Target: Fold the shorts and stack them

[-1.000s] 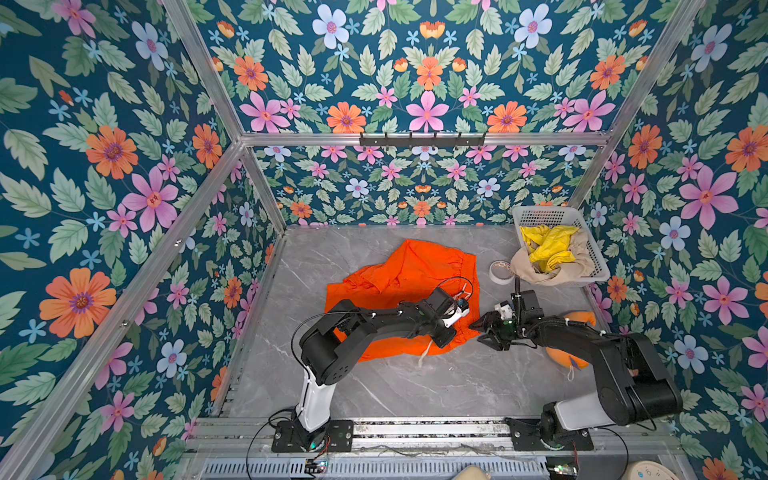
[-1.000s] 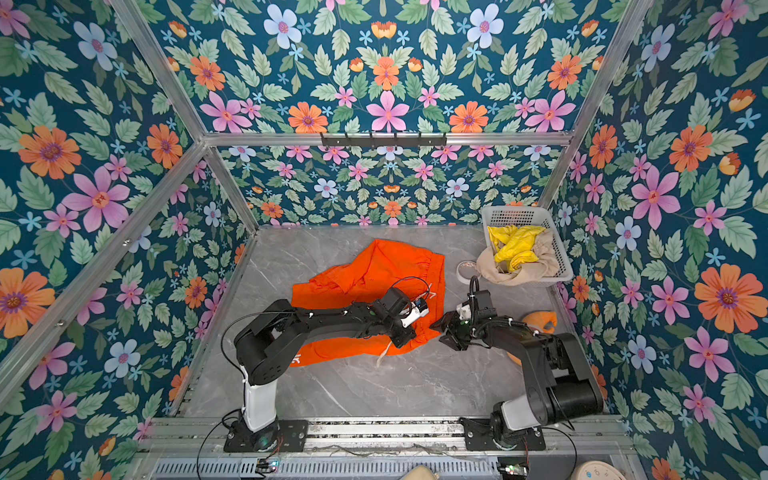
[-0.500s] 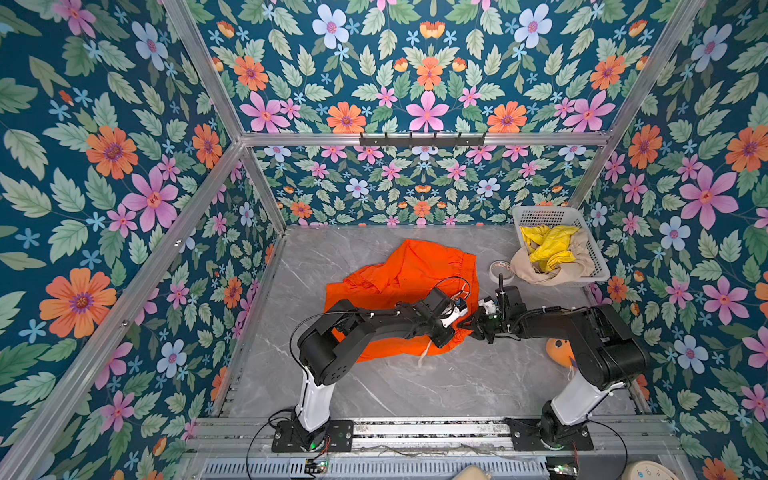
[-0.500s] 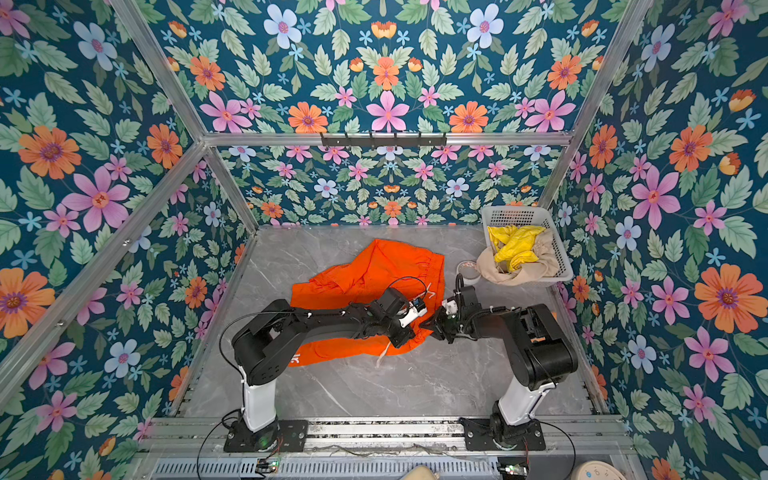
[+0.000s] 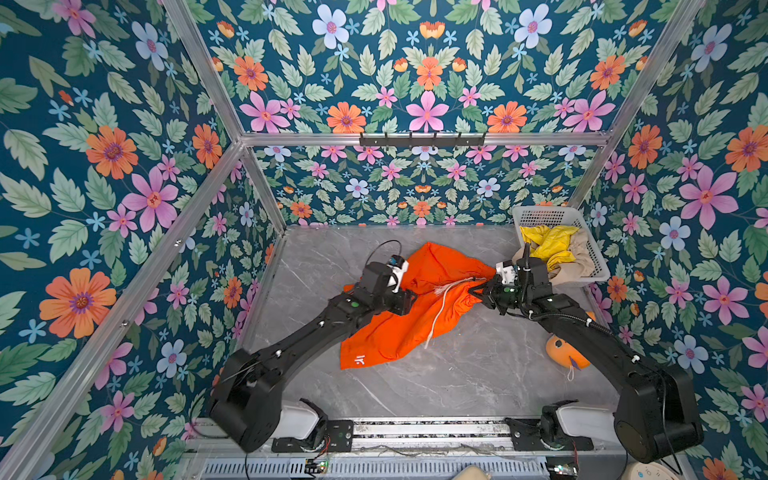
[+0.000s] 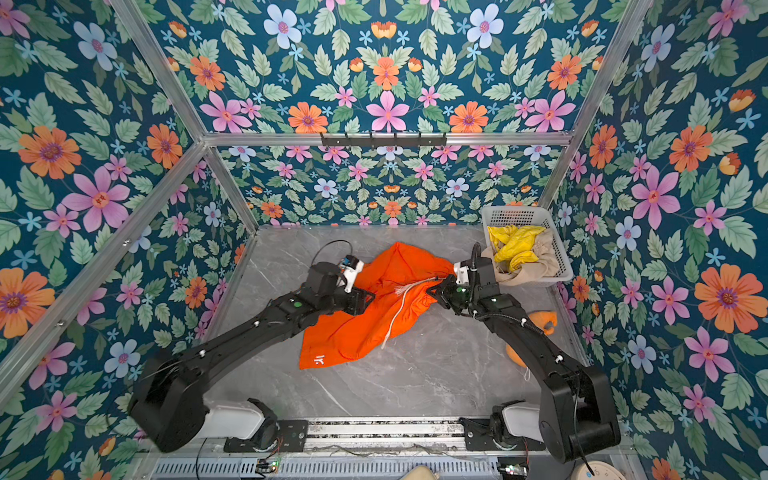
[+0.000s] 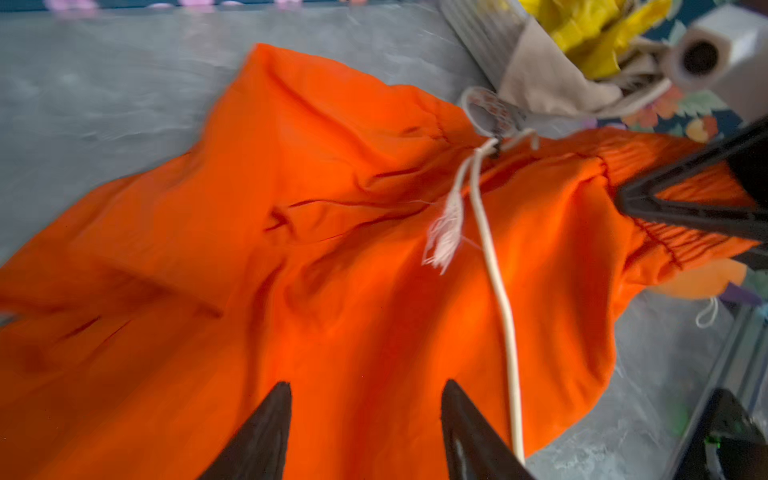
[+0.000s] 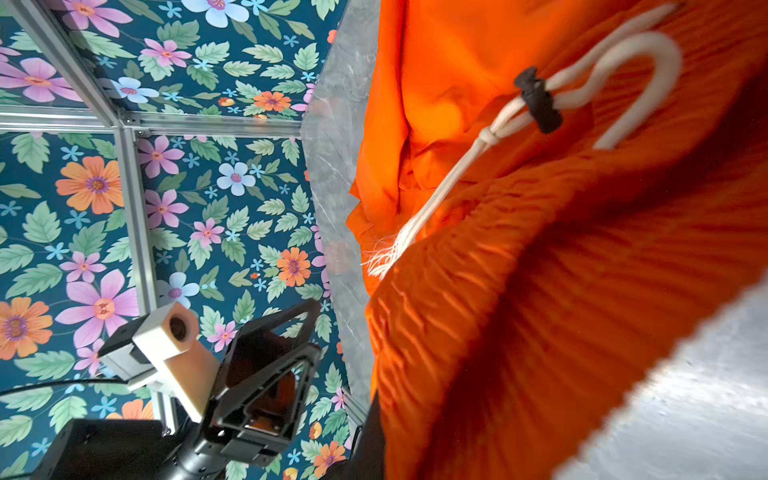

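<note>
Step in hand: spreading the orange shorts (image 5: 415, 320) flat, no fold made yet. They lie crumpled mid-desk (image 5: 457, 382), with the waistband end toward the basket (image 5: 544, 216).

Right fingers (image 7: 685, 218) are clamped on the gathered waistband, and that end looks raised off the desk. Left fingers (image 7: 266, 434) are apart and empty, hovering over the leg fabric. The white drawstring (image 5: 441, 307) trails loose across the front.

Yellow shorts (image 5: 548, 245) sit bunched in the basket and beige shorts (image 5: 579, 266) drape over its rim. Nothing is stacked. The plush fish (image 5: 565, 353) lies by the right arm and isn't part of the job.

Next, my read: left has to pinch the opposite waistband corner or a hem. Then both pull the cloth taut and lay it down flat. Risk: the drawstring gets caught in the pinch.
</note>
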Robot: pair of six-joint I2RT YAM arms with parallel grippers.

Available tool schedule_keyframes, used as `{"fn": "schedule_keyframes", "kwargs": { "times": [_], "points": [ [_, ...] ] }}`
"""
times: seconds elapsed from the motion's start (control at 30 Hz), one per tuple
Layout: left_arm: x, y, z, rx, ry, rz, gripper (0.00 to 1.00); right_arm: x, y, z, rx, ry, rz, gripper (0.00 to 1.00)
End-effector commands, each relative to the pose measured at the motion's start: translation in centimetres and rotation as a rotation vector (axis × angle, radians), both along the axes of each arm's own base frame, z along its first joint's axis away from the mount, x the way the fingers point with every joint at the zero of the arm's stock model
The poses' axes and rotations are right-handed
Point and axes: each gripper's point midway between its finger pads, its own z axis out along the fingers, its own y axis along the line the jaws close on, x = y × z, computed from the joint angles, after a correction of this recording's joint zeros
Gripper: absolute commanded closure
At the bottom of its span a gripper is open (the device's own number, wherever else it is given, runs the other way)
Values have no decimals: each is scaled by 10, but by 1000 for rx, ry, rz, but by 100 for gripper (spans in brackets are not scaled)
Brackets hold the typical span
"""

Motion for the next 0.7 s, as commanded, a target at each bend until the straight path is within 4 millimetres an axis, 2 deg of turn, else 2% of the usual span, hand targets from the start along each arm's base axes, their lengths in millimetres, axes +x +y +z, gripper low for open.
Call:
{"fn": "schedule_keyframes", "kwargs": {
  "times": [0.0,0.1,0.17,0.27,0.37,0.5,0.67],
  "points": [
    [-20,49,-15,7,139,213,36,4,-3,3,-14,14,-24,95],
    [-38,92,-36,-14,260,399,33,11,-3,16,-25,-17,-26,95],
    [-53,120,-59,-40,374,531,33,14,-4,20,-41,-24,-27,95],
    [-72,141,-87,-119,517,662,35,15,-3,22,-43,-28,-23,95],
    [-83,149,-104,-217,605,751,36,14,-2,21,-40,-25,-17,95],
    [-94,144,-113,-315,678,793,39,11,-3,17,-42,-18,-18,95],
    [-120,140,-130,-376,791,827,42,9,-4,15,-42,-16,-20,95]
  ]
}}
